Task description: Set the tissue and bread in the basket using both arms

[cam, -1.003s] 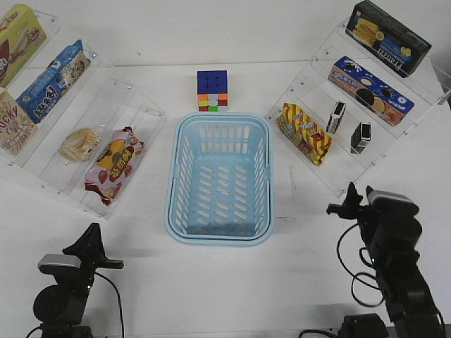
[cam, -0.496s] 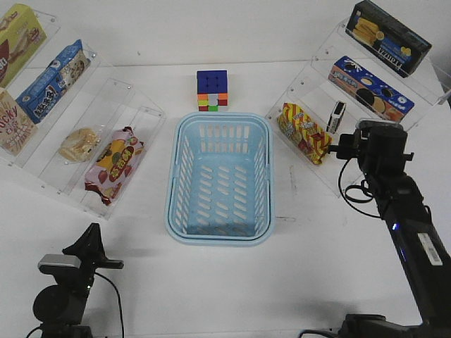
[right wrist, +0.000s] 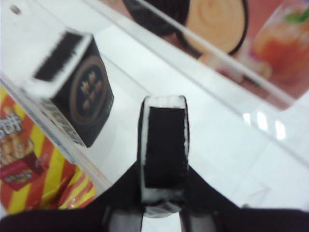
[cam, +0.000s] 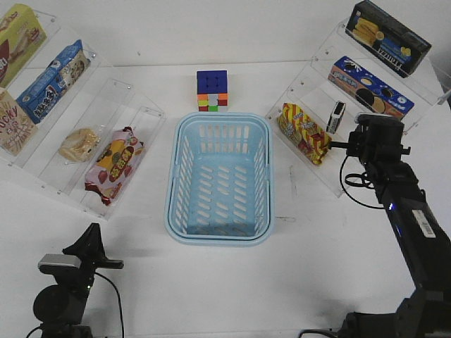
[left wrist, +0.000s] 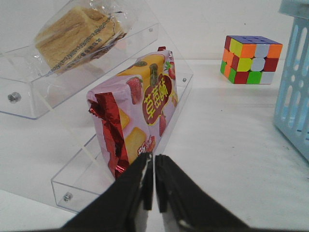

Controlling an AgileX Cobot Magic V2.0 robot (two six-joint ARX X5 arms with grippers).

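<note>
The light blue basket (cam: 171,184) sits mid-table; its wall also shows in the left wrist view (left wrist: 294,82). The wrapped bread (cam: 79,144) lies on the left clear shelf, seen too in the left wrist view (left wrist: 77,34). My left gripper (cam: 91,236) is shut and empty near the table's front left, its tips (left wrist: 154,157) just before a red-pink snack bag (left wrist: 137,121). My right gripper (cam: 350,146) is at the right shelf, shut (right wrist: 163,186) on a black tissue pack (right wrist: 163,145) that stands on edge. A second tissue pack (cam: 337,116) stands beside it (right wrist: 77,87).
A Rubik's cube (cam: 212,90) stands behind the basket. A yellow-red striped bag (cam: 304,132) lies on the right shelf's lowest step, with blue (cam: 371,90) and dark (cam: 390,36) cookie boxes above. The left shelf holds several boxes (cam: 53,81).
My right arm swung from the front right up to the right shelf and its fingers have come around the nearer tissue pack. The left arm has not moved.
</note>
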